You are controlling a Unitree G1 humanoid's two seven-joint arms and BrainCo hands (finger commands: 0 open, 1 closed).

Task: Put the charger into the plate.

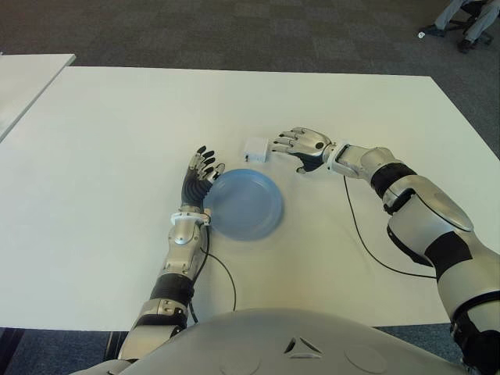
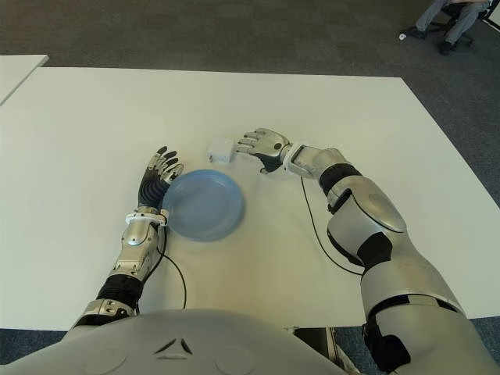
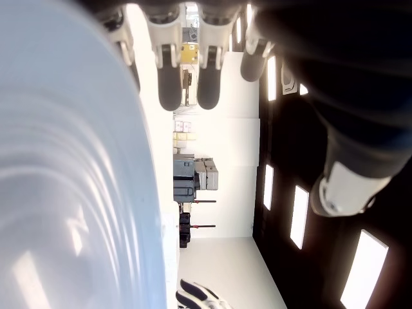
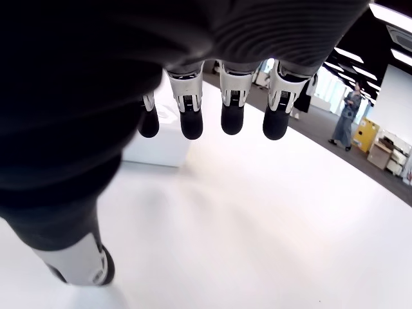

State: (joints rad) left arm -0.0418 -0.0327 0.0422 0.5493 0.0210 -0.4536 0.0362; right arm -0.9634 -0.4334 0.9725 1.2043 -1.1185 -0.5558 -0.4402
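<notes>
A small white charger (image 1: 255, 149) sits on the white table (image 1: 117, 156), just beyond the far rim of the light blue plate (image 1: 244, 205). My right hand (image 1: 301, 146) hovers just to the right of the charger with its fingers spread, fingertips (image 4: 191, 123) close to the charger (image 4: 159, 140) without holding it. My left hand (image 1: 200, 173) shows at the plate's left edge, fingers extended and holding nothing; the plate fills the left part of its wrist view.
A black cable (image 1: 367, 242) runs across the table under my right forearm. A second white table (image 1: 23, 82) stands at the far left. A person (image 4: 344, 122) stands in the room beyond the table.
</notes>
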